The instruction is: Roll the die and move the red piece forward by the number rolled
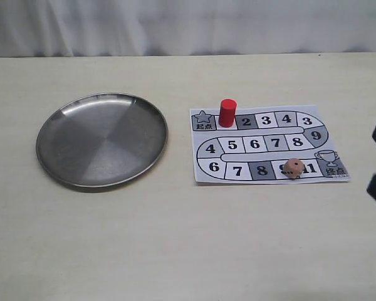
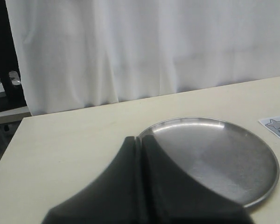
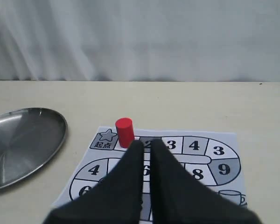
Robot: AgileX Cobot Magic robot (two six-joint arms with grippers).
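Since the die (image 1: 294, 167) sits on the board (image 1: 254, 143), bottom row, about where the 9 and 11 squares meet, we judge the roll and the red piece's move done, the step in hand = draw the right arm back.

Right gripper (image 3: 145, 143): fingers pressed together, nothing held. Left gripper (image 2: 139, 139): likewise closed and empty, with the metal plate (image 2: 214, 154) ahead of it.

How we'd fetch the die for another roll:
- Open the right claw before descending; the die is small and a closed tip would knock it.
- Come down vertically, pads on two opposite flat faces, not corners.
- Keep well clear of the red piece (image 1: 227, 113); it stands upright on the sq. just beside the star start mark, far end of the board from the die.
- Thin paper board may slide, so use light contact.
- Plate looks the likely spot to drop into.

Die look: light tan cube, dark pips, sitting slightly skewed to the squares. Pip count too small to read. In the right wrist view the fingers hide it.
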